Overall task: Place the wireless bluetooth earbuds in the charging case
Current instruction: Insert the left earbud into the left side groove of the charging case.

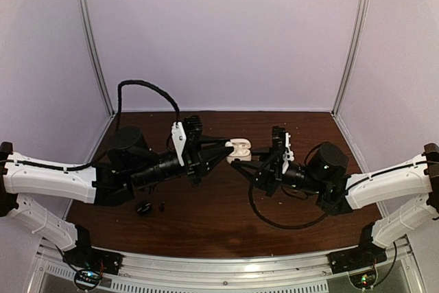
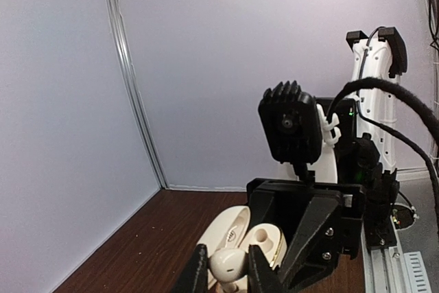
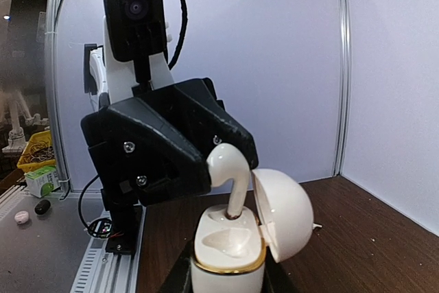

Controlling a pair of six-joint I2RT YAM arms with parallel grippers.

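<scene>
- The brown wooden table [image 1: 206, 228] lies between pale walls, with both arms bolted at its near edge.
- The left arm [image 1: 48, 180] and the right arm [image 1: 391, 183] reach inward and meet above the middle of the table.
- The right gripper [image 3: 226, 280] grasps the base of the charging case [image 3: 230, 252] from both sides and holds it upright above the table.
- The left gripper [image 2: 228, 270] pinches the head of a white earbud [image 3: 226, 166] between its two fingers, just over the case.
- The charging case is white with a gold rim, and its rounded lid is hinged open to one side.
- The earbud is tilted. Its stem reaches down into a socket of the case and its head sits above the rim.
- A small dark item [image 1: 144, 207] lies on the table near the left arm, with a tinier dark speck [image 1: 162, 205] just beside it. Both are too small to identify.
</scene>
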